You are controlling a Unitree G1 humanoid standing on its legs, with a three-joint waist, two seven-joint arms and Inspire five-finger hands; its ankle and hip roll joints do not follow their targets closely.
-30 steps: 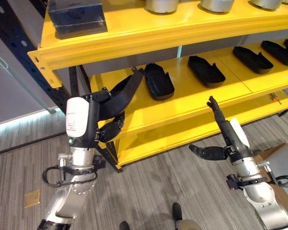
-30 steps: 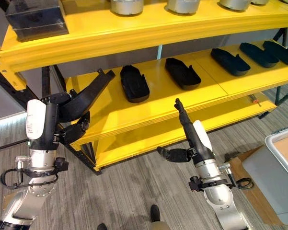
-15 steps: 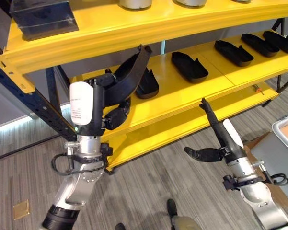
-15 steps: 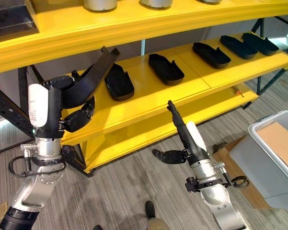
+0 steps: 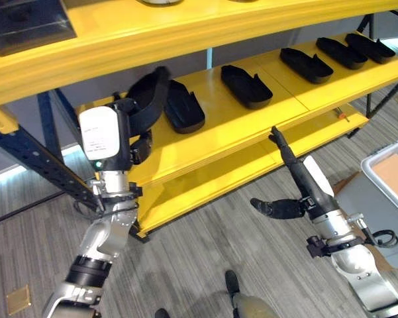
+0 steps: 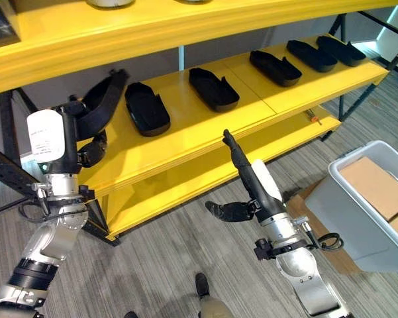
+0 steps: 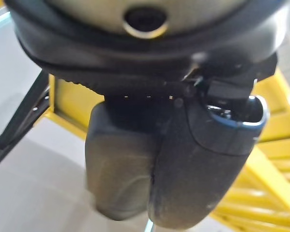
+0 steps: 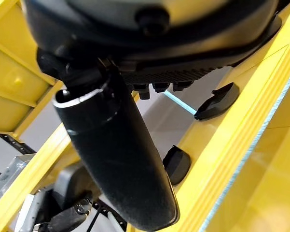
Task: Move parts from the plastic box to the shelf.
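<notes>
Yellow shelf (image 5: 251, 126) is spanning the head views on dark blue uprights, over grey wood-grain floor (image 5: 205, 252). Upper tier is carrying a dark box (image 5: 26, 26) at its left end. Middle tier is carrying 5 black parts lying flat in a row: part 1 (image 5: 183, 106) nearest the left end, part 2 (image 5: 246, 86) next to it, then 3 more (image 5: 311, 65) running toward the right end, the last 2 close together.

Grey plastic box (image 6: 377, 199) is sitting on the floor at lower right, right of the right arm, with a flat brown piece (image 6: 374, 185) lying inside it.

Left hand (image 5: 142, 126) is raised at the left end of the middle tier, fingers curled round a black part (image 5: 149, 93). That held part is standing tilted up over the tier's left end, just beside part 1; contact between the two cannot be told. In the left wrist view the hand's dark bulk is hiding the grasp.

Right hand (image 6: 242, 169) is hanging in front of the shelf's lower edge, holding nothing, fingers straight and pointing up toward the middle tier, thumb sticking out sideways. Fingertip (image 5: 273, 132) is near the tier's front lip.

A person's dark shoe (image 5: 232, 281) is showing at the bottom edge of the floor.
</notes>
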